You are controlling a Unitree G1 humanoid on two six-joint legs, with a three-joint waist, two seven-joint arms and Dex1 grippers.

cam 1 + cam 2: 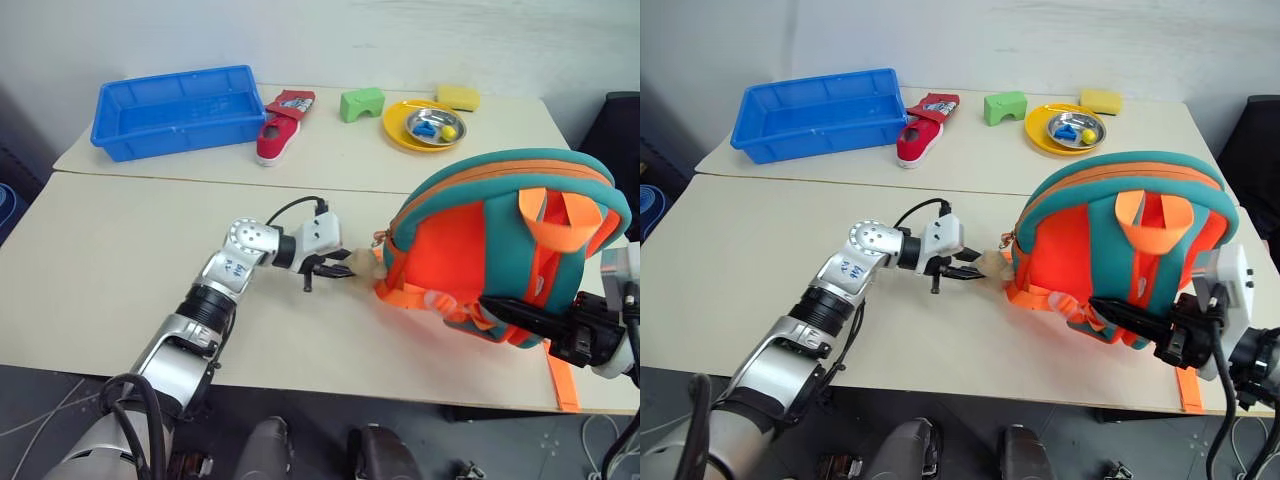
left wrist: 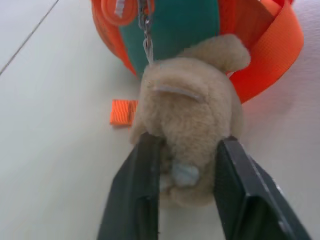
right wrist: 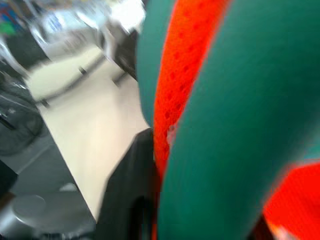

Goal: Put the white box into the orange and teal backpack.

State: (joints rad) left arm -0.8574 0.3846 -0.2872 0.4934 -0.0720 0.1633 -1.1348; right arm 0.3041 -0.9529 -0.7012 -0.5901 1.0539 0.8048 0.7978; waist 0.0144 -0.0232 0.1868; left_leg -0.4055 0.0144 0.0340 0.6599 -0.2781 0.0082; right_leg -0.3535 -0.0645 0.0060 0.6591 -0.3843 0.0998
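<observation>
Here, along the far side of the table (image 1: 120,250) sit a blue bin (image 1: 180,108), red shoe (image 1: 279,130), green block (image 1: 361,103) and yellow plate (image 1: 405,130). The left gripper (image 2: 187,192) has its fingers narrowly parted around the tan plush toy (image 2: 192,112) hanging beside the backpack (image 1: 500,240). The right gripper (image 1: 520,318) presses the backpack's lower edge; its spread cannot be told.

2 beige tables (image 1: 120,250), white wall (image 1: 400,40)

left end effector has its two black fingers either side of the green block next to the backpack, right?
Not quite. The left end effector has its two black fingers either side of the tan plush toy next to the orange and teal backpack, not the green block, which sits far back on the table by the yellow plate. The left wrist view shows it.
</observation>
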